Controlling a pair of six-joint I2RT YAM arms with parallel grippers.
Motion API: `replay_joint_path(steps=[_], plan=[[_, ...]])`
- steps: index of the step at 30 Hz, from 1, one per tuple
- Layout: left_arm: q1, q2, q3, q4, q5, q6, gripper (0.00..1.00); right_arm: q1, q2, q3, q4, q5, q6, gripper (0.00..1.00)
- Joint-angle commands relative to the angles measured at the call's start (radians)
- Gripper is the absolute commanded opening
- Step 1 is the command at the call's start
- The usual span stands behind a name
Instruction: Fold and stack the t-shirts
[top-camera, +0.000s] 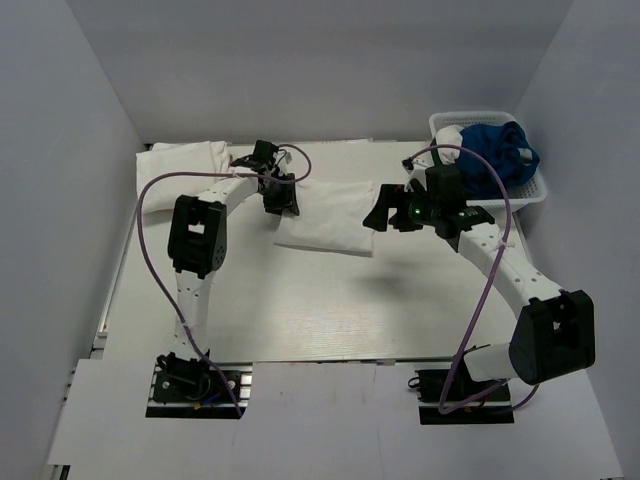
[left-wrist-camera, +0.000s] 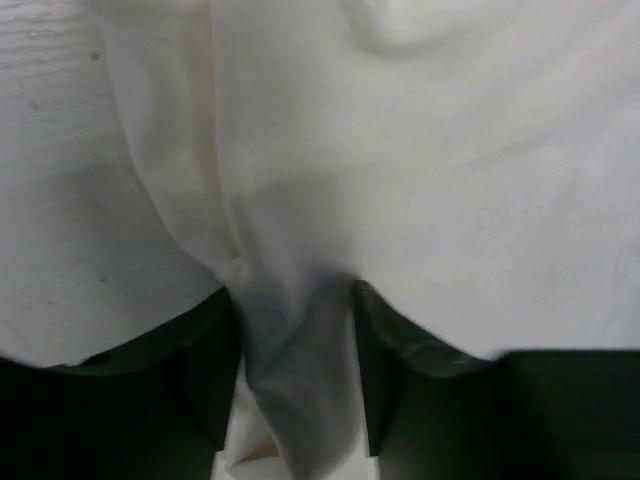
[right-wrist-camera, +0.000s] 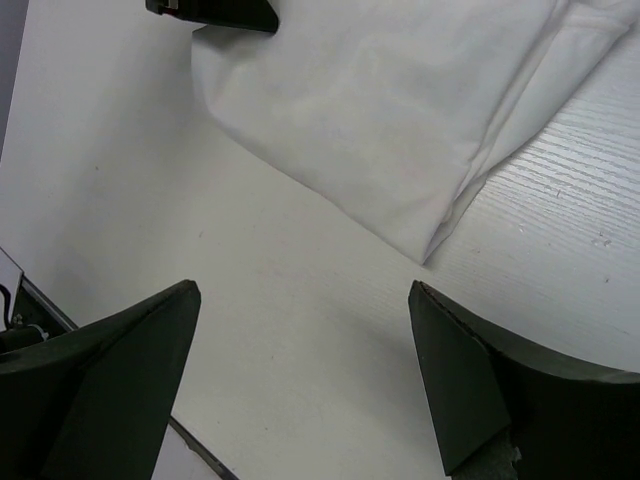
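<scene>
Pinching folded t-shirt (top-camera: 330, 228) edge: left tool (left-wrist-camera: 295, 370); right tool (right-wrist-camera: 302, 292) spread.

Bench (top-camera: 300, 310): arm bases at the near edge. Folded t-shirt (top-camera: 325, 218) lies mid-bench toward the far side, between the two claws. Left claw (top-camera: 281, 198) sits at its left edge, with cloth pinched between the fingers. Right claw (top-camera: 381, 214) is just beside its right edge, apart from it, over the bench. Second t-shirt (top-camera: 185, 158) lies in the far-left corner, well apart from the first. Basket (top-camera: 487, 117) is at the far-right corner, behind the right claw, with bundled cloth (top-camera: 500, 150) inside it.
</scene>
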Motion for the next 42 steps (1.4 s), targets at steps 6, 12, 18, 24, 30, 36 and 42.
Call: replay_joint_path(steps=[6, 12, 18, 24, 30, 36, 42], plan=[[-0.034, 0.084, 0.141, -0.083, -0.051, 0.047, 0.0, -0.006, -0.043, -0.013, -0.004, 0.063, -0.033, 0.9], [-0.014, -0.112, 0.167, -0.072, -0.161, 0.172, 0.0, -0.006, -0.064, -0.024, 0.002, 0.095, -0.04, 0.9], [-0.004, -0.298, 0.126, -0.062, -0.345, 0.309, 0.0, -0.001, -0.079, -0.009, -0.049, 0.195, -0.073, 0.9], [0.028, -0.375, 0.158, -0.082, -0.5, 0.389, 0.0, -0.003, -0.111, -0.023, -0.032, 0.219, -0.076, 0.9], [0.078, -0.364, 0.308, -0.128, -0.563, 0.47, 0.0, -0.004, -0.1, -0.012, -0.036, 0.235, -0.079, 0.9], [0.13, -0.375, 0.348, -0.099, -0.604, 0.535, 0.0, -0.004, -0.096, -0.003, -0.044, 0.238, -0.077, 0.9], [0.199, -0.387, 0.399, -0.098, -0.608, 0.535, 0.0, -0.006, -0.087, -0.001, -0.046, 0.224, -0.076, 0.9]])
